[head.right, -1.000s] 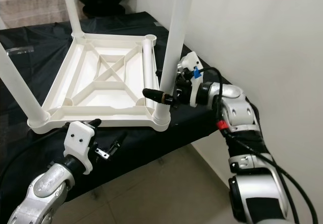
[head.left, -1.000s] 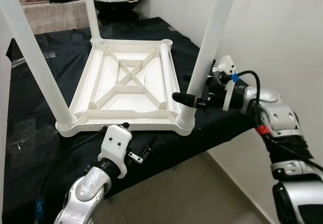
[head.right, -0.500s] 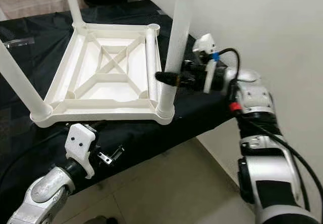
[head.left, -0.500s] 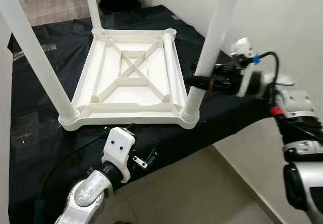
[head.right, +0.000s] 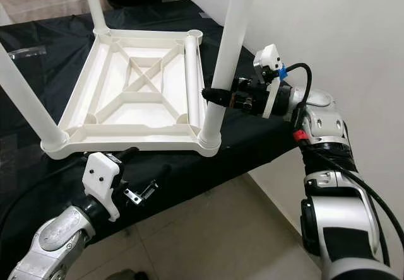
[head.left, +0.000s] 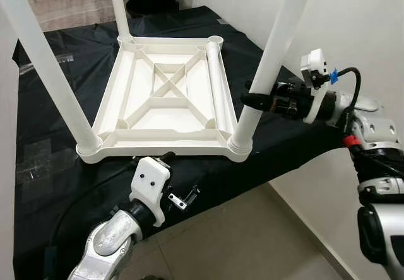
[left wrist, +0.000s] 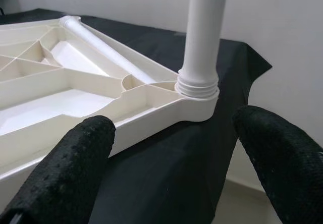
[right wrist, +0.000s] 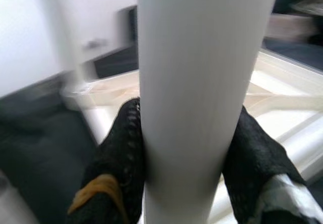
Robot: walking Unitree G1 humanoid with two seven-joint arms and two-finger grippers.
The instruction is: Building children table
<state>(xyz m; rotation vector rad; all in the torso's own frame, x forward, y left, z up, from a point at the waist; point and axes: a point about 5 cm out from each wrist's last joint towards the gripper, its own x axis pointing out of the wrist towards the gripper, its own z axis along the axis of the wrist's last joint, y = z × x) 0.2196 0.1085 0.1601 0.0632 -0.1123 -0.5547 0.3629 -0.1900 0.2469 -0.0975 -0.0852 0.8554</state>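
Head views first: saw the white plastic children's table top [head.left: 167,100] flipped upside down on the black cloth-covered work surface [head.left: 57,160], ribbed underside facing up. Counted three white plastic tube legs standing in corner sockets: the near-right leg [head.left: 268,62], the near-left leg [head.left: 47,72] and the far-left leg [head.left: 118,5]. Spotted a fourth loose white tube leg [head.left: 219,81] lying flat along the right edge of the frame (not standing in the far-right socket). Found the right gripper [head.left: 252,100] reaching in from the right, clamped around the near-right leg low down, a little above its socket. Found the left gripper [head.left: 169,173] hanging by the front edge of the cloth, just below the table top's near rim, touching nothing.

Left wrist view: looked along two spread black fingers [left wrist: 75,158], nothing between them (released, wide apart). Had the threaded base of the near-right leg [left wrist: 199,62] seated in its corner socket straight ahead, with the loose leg [left wrist: 101,47] lying behind.

Right wrist view: showed black fingers [right wrist: 118,153] pressed against both sides of the white leg [right wrist: 197,82], gripping it tight.
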